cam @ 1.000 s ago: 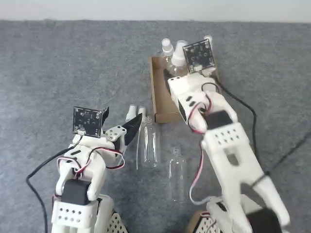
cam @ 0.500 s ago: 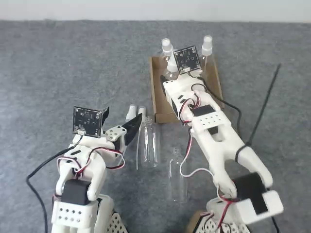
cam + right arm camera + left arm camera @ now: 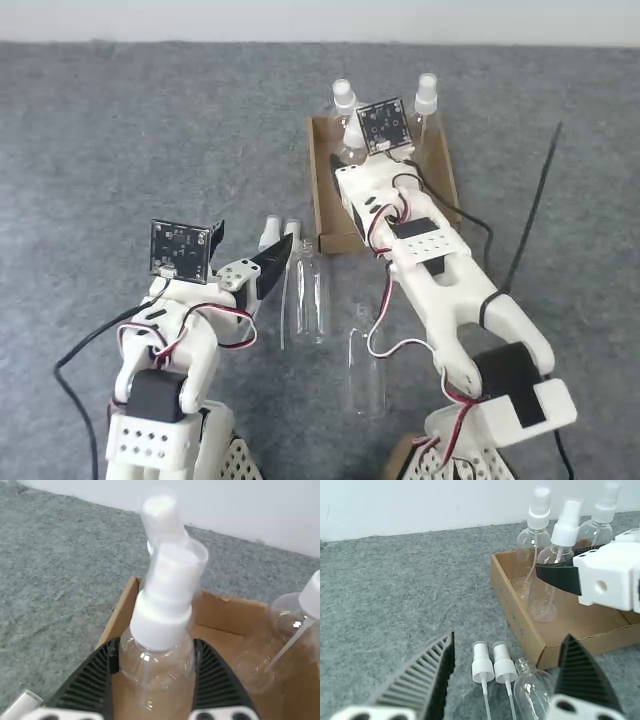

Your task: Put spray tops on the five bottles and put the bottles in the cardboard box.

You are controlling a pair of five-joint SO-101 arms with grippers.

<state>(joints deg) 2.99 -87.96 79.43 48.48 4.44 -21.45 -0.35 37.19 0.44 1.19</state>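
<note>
My right gripper (image 3: 352, 152) is shut on a clear bottle (image 3: 159, 656) with a white spray top, held upright over the far left part of the cardboard box (image 3: 322, 205). Two more topped bottles (image 3: 345, 100) (image 3: 427, 93) stand at the box's far end. My left gripper (image 3: 510, 639) hangs open above two loose spray tops (image 3: 481, 662) (image 3: 504, 663) on the cloth. An uncapped bottle (image 3: 308, 295) lies beside them, with its neck (image 3: 532, 682) below and beyond the left fingers. Another uncapped bottle (image 3: 365, 365) lies nearer the arm bases.
Grey cloth (image 3: 120, 130) covers the table, with free room on the left and at the back. The right arm's black cable (image 3: 525, 235) runs along the right of the box. A pale wall (image 3: 420, 502) stands behind the table.
The right arm has stretched out and come down, bringing the held bottle lower into the box's far left part. The left arm and the loose parts have not moved.
</note>
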